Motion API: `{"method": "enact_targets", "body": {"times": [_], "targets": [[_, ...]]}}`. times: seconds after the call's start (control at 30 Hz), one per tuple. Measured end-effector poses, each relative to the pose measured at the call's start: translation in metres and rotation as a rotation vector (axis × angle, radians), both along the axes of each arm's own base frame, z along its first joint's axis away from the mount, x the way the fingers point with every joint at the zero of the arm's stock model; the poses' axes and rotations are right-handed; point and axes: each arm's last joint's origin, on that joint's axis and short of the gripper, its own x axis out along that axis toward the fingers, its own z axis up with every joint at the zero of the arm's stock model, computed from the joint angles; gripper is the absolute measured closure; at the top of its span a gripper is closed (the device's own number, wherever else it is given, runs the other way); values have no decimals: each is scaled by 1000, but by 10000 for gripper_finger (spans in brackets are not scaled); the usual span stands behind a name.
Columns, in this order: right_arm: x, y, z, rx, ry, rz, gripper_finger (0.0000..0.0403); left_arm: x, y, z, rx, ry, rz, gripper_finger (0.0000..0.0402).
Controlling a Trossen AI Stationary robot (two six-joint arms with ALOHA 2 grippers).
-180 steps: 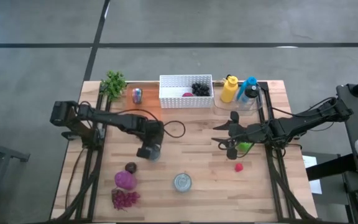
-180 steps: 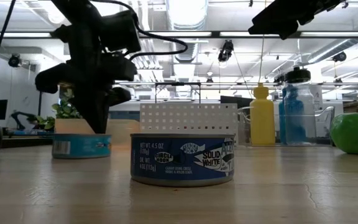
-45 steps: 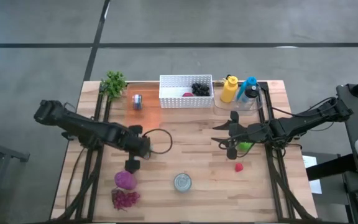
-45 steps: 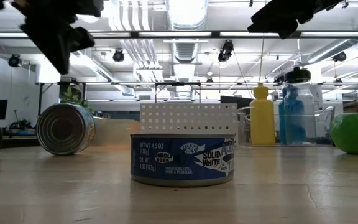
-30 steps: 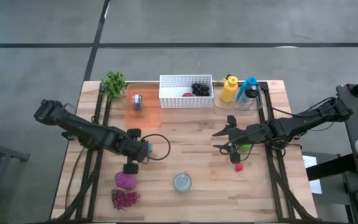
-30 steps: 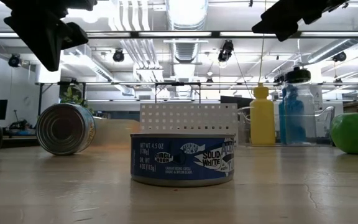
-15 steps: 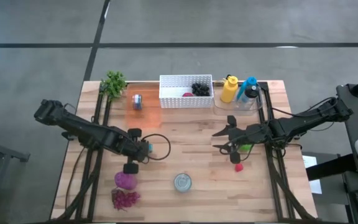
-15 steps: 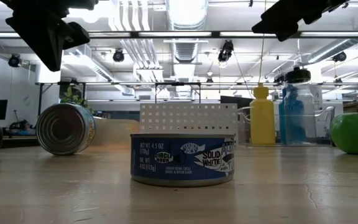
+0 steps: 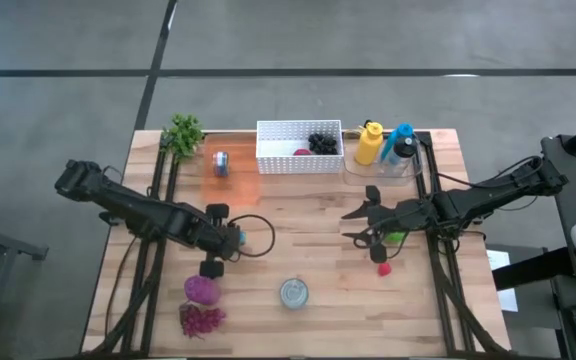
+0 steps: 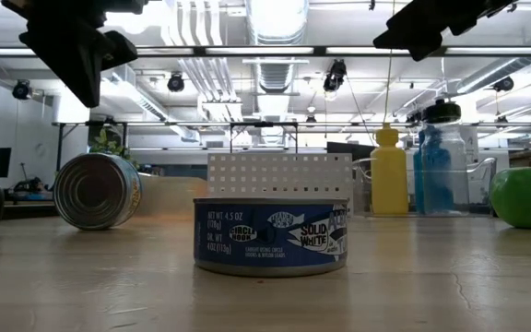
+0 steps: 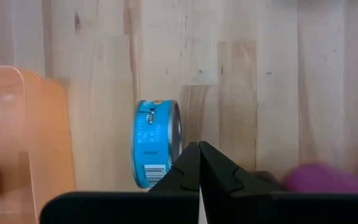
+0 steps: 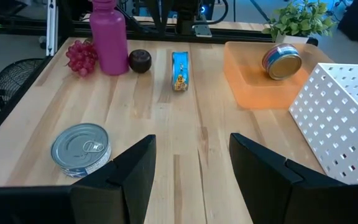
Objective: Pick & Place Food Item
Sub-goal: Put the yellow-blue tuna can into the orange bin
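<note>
Nearest the front edge of the desk [image 9: 318, 255] lie a bunch of red grapes [image 9: 201, 320], a pink bottle [image 12: 109, 37] and a flat tuna tin [image 10: 270, 235] sitting on its base. A dark plum [image 12: 140, 60] and a small red fruit [image 9: 384, 268] lie just behind them.

Mid-desk, the left tool [image 11: 199, 152] hangs with its fingers pressed together and nothing between them. It points at a slim blue tin [image 11: 157, 143] standing on its rim, apart from the fingertips. This tin looks like the item to move. It is probably rigid, smooth metal, fairly dense for its size, and liable to roll or topple. A pinch across its two flat faces seems safest, since the curved, glossy label wall could slip.

The right tool [image 12: 191, 142] waits with its fingers apart and empty, beside a glossy green fruit [image 10: 526, 196].

Farther back sit a translucent orange tray [image 12: 253, 87] holding a can [image 12: 282, 61] on its side, a perforated white basket [image 10: 279, 175], a yellow bottle [image 9: 368, 143] and a leafy plant [image 9: 183, 133].
</note>
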Motion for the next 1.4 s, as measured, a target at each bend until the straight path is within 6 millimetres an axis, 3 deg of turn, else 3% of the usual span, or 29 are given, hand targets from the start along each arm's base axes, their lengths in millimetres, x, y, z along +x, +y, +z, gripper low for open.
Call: {"method": "enact_targets", "body": {"times": [0.4, 0.63, 0.97, 1.2, 1.4], "targets": [[0, 0, 0, 0, 1, 0, 204, 5, 25, -12, -12, 11, 125, 400], [0, 0, 0, 0, 1, 0, 204, 7, 25, -11, -18, 2, 105, 388], [0, 0, 0, -1, 2, 0, 204, 7, 25, -16, -21, -2, 96, 255], [0, 0, 0, -1, 2, 0, 204, 2, 27, -34, -9, 27, 97, 154], [0, 0, 0, -1, 2, 0, 204, 1, 30, -39, 18, 30, 112, 98]]}}
